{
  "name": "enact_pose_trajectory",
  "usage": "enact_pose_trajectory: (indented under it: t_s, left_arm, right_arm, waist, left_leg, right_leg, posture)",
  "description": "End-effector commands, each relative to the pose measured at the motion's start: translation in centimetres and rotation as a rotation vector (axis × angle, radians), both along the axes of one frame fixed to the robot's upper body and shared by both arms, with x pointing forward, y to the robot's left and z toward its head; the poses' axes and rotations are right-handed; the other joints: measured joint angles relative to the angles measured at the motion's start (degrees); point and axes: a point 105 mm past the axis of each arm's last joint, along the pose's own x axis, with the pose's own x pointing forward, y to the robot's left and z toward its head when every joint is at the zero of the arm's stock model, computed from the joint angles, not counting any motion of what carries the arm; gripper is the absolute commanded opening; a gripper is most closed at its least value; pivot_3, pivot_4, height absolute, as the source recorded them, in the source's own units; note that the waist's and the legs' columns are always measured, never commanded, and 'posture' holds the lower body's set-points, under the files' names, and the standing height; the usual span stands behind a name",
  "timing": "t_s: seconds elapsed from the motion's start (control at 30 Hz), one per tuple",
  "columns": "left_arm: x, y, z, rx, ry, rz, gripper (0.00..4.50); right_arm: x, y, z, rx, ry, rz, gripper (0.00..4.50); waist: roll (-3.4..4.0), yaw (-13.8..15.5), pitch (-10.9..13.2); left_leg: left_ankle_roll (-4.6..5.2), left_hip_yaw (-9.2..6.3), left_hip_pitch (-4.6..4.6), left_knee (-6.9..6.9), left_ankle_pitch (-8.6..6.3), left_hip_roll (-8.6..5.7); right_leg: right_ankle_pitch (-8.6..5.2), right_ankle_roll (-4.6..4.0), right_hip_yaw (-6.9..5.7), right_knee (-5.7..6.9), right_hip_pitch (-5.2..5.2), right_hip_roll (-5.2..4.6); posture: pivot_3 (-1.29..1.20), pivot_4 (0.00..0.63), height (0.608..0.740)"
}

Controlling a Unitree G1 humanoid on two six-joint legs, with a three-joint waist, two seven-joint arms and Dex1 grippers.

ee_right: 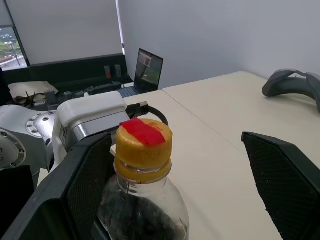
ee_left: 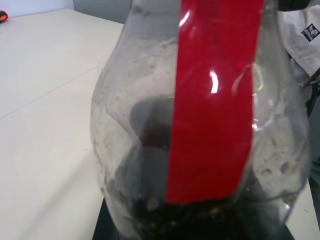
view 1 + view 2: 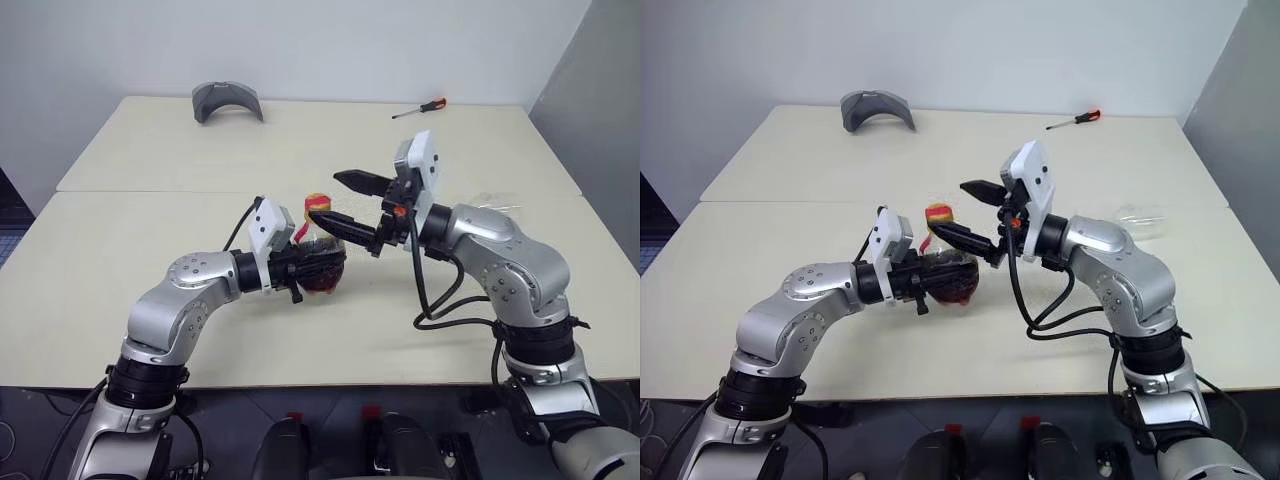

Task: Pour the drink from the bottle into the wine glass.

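Note:
My left gripper [image 3: 318, 268] is shut on the rounded body of the clear bottle [image 2: 135, 125], holding it well above the table. The bottle has a red strip label and a yellow cap [image 1: 144, 142]. The dark drink [image 3: 324, 275] sits low in the bottle. My right gripper [image 3: 326, 197] is open, with one black finger [image 1: 282, 180] on each side of the cap and neither touching it. A clear thing that looks like the wine glass [image 3: 1138, 217] shows faintly on the table behind my right forearm. I cannot tell how it stands.
A grey curved object [image 3: 228, 101] lies at the table's far left. A screwdriver [image 3: 421, 108] with an orange-red handle lies at the far right. A seam runs across the table [image 3: 150, 190] between its two halves. A laptop [image 1: 149, 67] stands on a desk beyond.

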Motion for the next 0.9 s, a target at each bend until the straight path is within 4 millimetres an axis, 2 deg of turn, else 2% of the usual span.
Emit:
enact_pose_trajectory:
  t_s: [0.03, 0.23, 0.53, 0.9]
  left_arm:
    - [-0.5, -0.3, 2.0, -0.020, -0.086, -0.027, 0.99]
    - [-0.4, -0.2, 2.0, -0.019, -0.086, -0.023, 0.99]
    - [-0.3, -0.2, 1.9, -0.017, -0.083, -0.023, 0.99]
    - [-0.3, -0.1, 1.9, -0.014, -0.087, -0.022, 0.99]
  right_arm:
    - [-0.2, -0.6, 0.7, 0.004, -0.055, -0.009, 4.41]
    - [0.7, -1.7, 1.0, 0.003, -0.058, -0.050, 4.41]
    - [0.8, -3.6, 1.0, -0.019, -0.051, -0.082, 4.41]
    - [0.6, -3.6, 0.8, -0.016, -0.038, -0.076, 4.41]
  waist:
    - [0.00, 0.00, 0.00]
    - [0.00, 0.00, 0.00]
    - [0.00, 0.04, 0.00]
    - [0.00, 0.00, 0.00]
  left_leg:
    - [0.00, 0.00, 0.00, 0.00, 0.00, 0.00]
    - [0.00, 0.00, 0.01, 0.00, 0.00, 0.01]
    - [0.00, 0.01, 0.00, 0.00, 0.00, -0.01]
    - [0.00, 0.00, 0.00, 0.00, 0.00, 0.00]
  right_leg:
    - [0.00, 0.00, 0.00, 0.00, 0.00, 0.00]
    - [-0.01, 0.01, 0.00, 0.01, 0.00, 0.00]
    - [-0.01, 0.01, 0.01, -0.01, 0.00, 0.00]
    - [-0.01, 0.02, 0.01, 0.00, 0.00, 0.00]
  posture:
    - [0.00, 0.150, 0.740]
    - [0.00, 0.150, 0.740]
    - [0.00, 0.150, 0.740]
    - [0.00, 0.150, 0.740]
